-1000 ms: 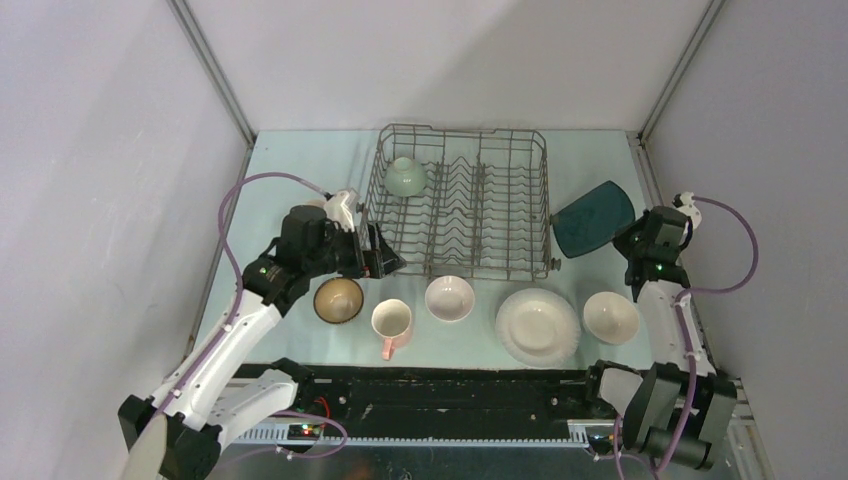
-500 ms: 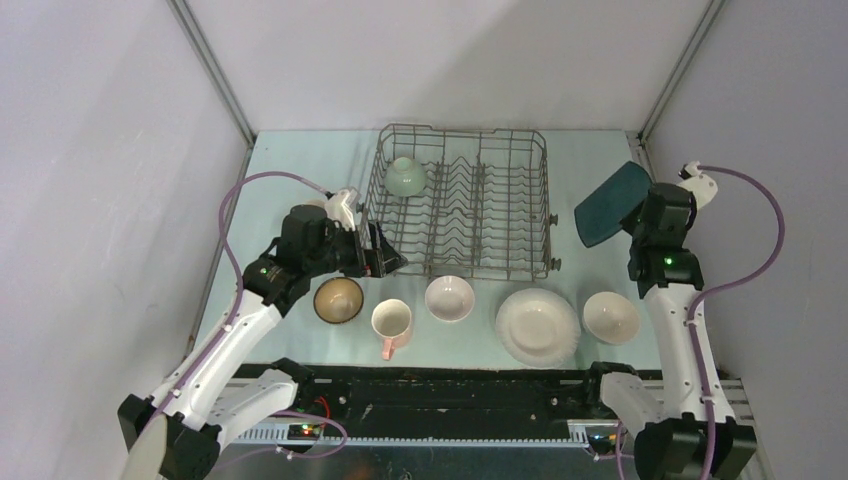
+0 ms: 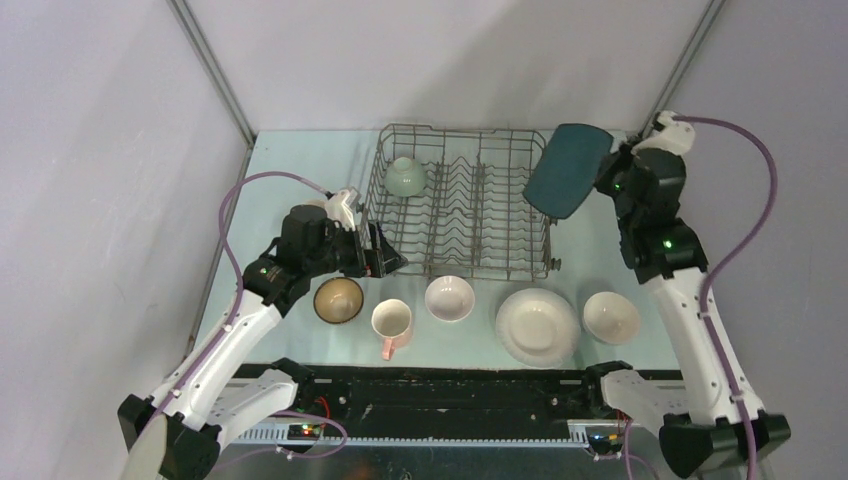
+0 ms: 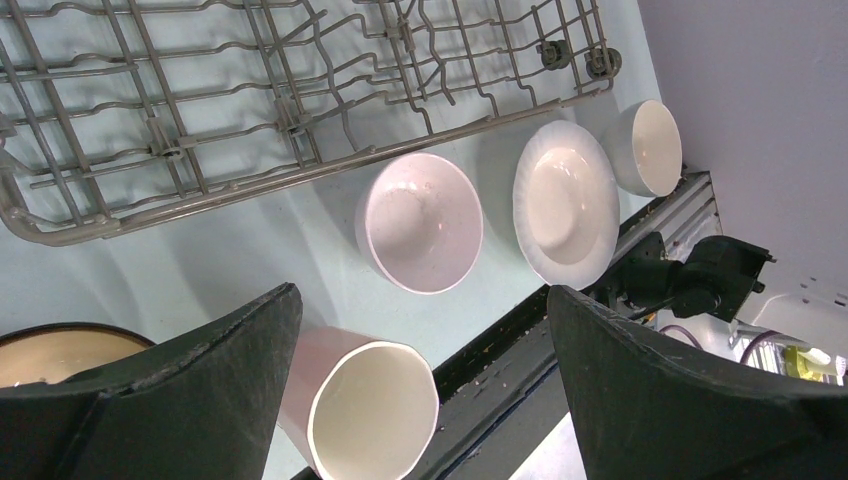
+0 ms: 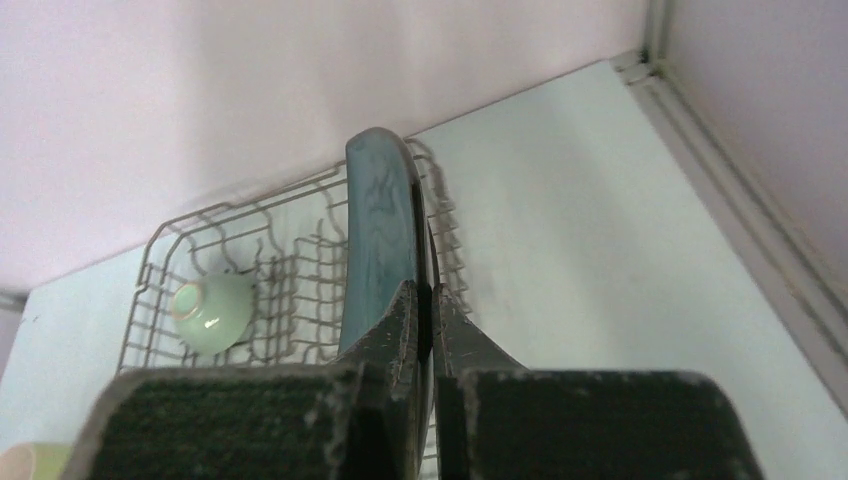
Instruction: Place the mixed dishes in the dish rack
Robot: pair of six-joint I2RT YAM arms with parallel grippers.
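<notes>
The dark teal angular plate [image 3: 567, 170] is pinched on edge by the right gripper [image 5: 425, 295] and held up, with the dish rack [image 3: 450, 127] below and ahead of the fingers. The left gripper [image 4: 420, 291] is held wide open, no load. The pink mug [image 4: 365, 405] and 1 white bowl [image 4: 420, 220] are seen right under it.

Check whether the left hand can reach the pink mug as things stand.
Probably yes: the left hand is open and empty, and the pink mug stands close by with nothing between them.
</notes>
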